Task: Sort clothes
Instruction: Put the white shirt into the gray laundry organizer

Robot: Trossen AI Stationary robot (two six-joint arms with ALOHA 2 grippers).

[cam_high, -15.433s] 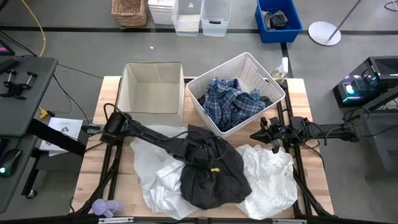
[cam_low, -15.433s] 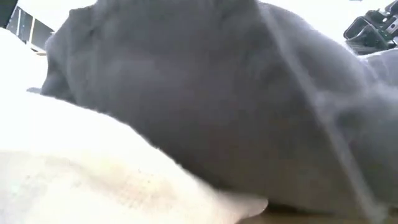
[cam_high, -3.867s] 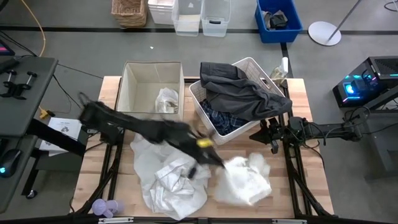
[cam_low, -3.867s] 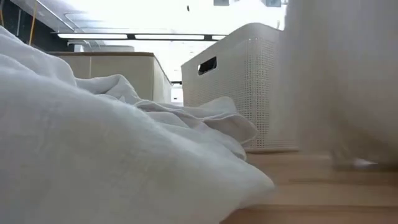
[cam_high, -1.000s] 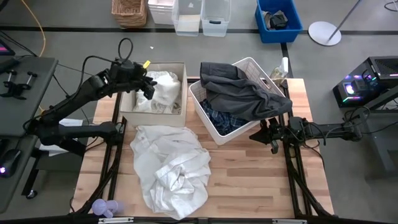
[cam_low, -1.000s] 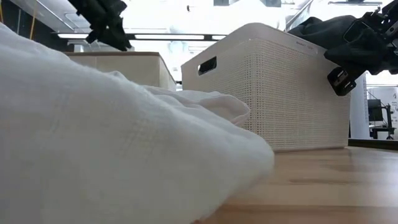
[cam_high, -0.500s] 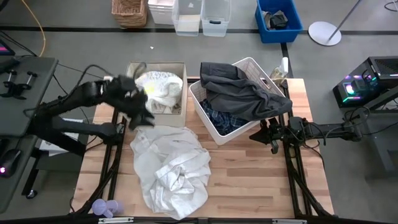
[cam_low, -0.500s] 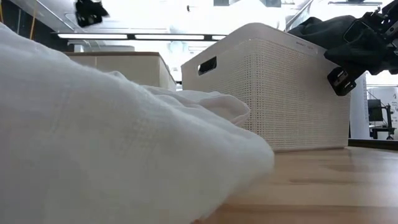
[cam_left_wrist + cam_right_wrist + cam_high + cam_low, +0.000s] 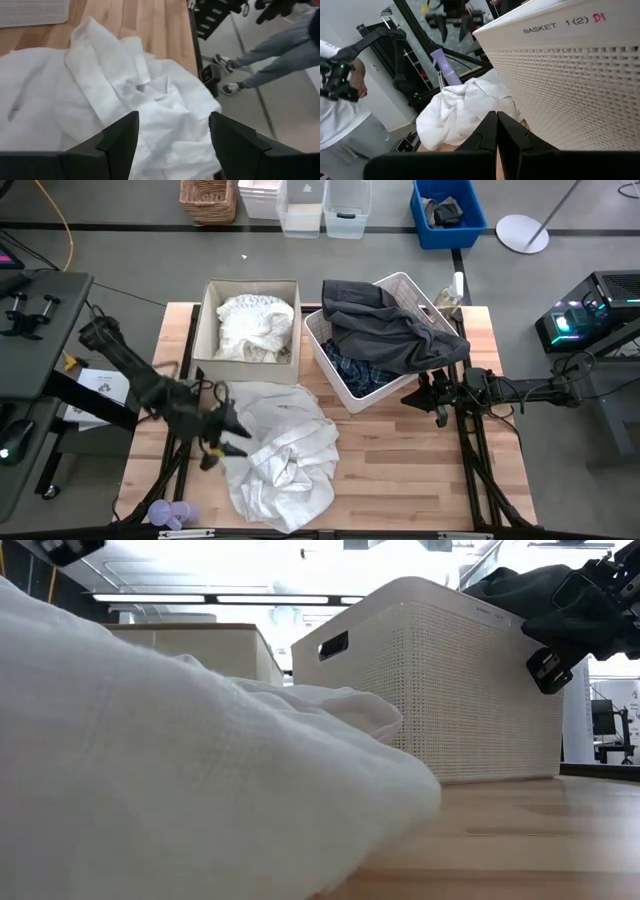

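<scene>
One white garment (image 9: pixel 275 450) lies spread on the table's near left part; it also shows in the left wrist view (image 9: pixel 125 95). Another white garment (image 9: pixel 255 325) lies in the beige bin (image 9: pixel 205 320). A dark grey garment (image 9: pixel 395 330) is draped over the white basket (image 9: pixel 440 315), with the blue-white plaid shirt (image 9: pixel 355 370) under it. The dark green garment is hidden. My left gripper (image 9: pixel 230 438) is open over the table garment's left part, its fingers apart above the cloth (image 9: pixel 172 120). My right gripper (image 9: pixel 425 395) is shut and empty beside the basket's near right corner (image 9: pixel 496 117).
A purple object (image 9: pixel 165 512) lies at the table's near left corner. A bottle (image 9: pixel 457 285) stands at the far right behind the basket. Bare wood (image 9: pixel 400 470) shows at the near right. A person's legs (image 9: pixel 270 55) show beyond the table's edge.
My left gripper has left the beige bin and gone toward the table's near edge and down, ending over the left part of the white garment on the table. The other white garment now lies in the bin.
</scene>
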